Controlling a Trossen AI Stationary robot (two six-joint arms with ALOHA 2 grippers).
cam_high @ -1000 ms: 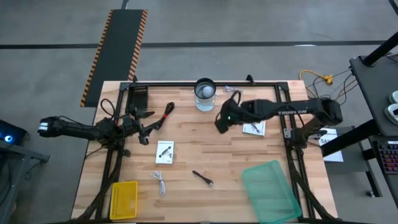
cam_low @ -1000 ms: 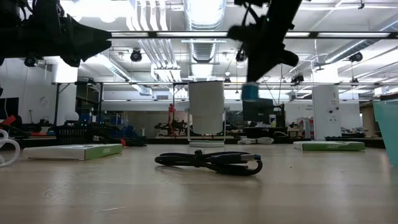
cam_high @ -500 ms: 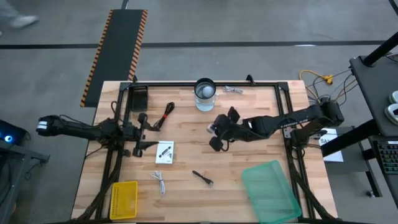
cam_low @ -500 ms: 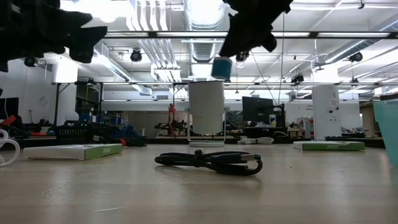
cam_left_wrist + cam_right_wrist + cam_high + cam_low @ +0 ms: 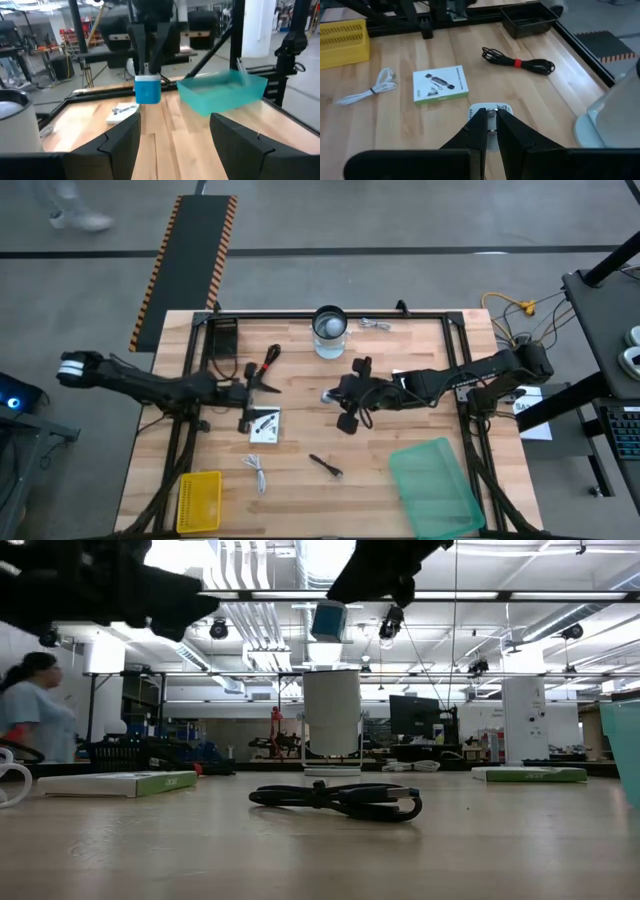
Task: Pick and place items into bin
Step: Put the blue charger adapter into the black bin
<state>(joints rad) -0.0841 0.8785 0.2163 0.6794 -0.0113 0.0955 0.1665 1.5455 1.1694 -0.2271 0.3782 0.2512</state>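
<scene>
A small blue-and-white item [image 5: 147, 89] is held pinched in the closed right hand [image 5: 335, 396] above mid-tabletop [image 5: 400, 430], well short of the green bin [image 5: 435, 488]. The thin grip could slip. The left hand [image 5: 250, 392] hangs open, empty.

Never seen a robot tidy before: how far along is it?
Nothing shows in the green bin yet. The right fingers hold a small blue block in the air; the left fingers hover open by the black cable. Left to go: that cable, a white packet, white cable, another black cable.
</scene>
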